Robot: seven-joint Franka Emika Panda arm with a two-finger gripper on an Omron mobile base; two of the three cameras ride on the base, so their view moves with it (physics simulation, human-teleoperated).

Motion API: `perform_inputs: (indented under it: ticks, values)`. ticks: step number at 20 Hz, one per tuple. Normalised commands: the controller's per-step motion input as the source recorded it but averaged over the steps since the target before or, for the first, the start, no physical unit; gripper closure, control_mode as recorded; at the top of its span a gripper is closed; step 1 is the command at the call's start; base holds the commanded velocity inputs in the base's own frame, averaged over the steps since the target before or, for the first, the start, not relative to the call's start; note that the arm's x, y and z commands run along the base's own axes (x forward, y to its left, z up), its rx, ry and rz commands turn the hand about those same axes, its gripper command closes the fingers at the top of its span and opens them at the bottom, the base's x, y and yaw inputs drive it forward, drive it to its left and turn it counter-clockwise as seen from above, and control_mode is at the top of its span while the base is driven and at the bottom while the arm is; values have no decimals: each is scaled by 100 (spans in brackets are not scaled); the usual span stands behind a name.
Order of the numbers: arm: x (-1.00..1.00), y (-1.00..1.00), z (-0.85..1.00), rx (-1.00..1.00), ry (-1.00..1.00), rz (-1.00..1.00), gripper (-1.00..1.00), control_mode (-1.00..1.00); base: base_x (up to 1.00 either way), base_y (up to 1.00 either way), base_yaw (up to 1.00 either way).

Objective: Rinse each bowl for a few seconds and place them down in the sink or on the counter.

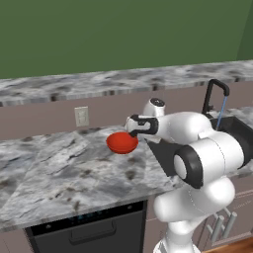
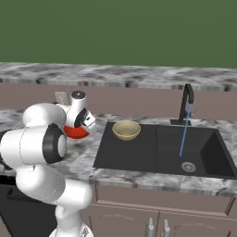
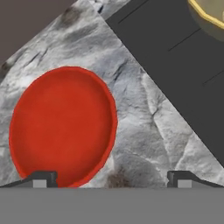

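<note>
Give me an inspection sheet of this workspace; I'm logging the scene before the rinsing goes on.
Surface: grey-and-white marbled counter with a black sink set in it.
Job's things: red bowl upright on the counter left of the sink; tan bowl upright in the sink's left part; water stream running from the faucet.
Clutter: nothing seen.
Tool: open, above the counter beside the red bowl, holding nothing.
Cables: nothing seen.
Surroundings: wall outlet, dishwasher, green wall.
</note>
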Motion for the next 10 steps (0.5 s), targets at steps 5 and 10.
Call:
perform_inputs:
  ticks: [5,10]
  values:
    - [18,0,-21,-1,-5,1,-100,-100,0,0,0]
    - [20,0,-19,0,-4,1,-100,-100,0,0,0]
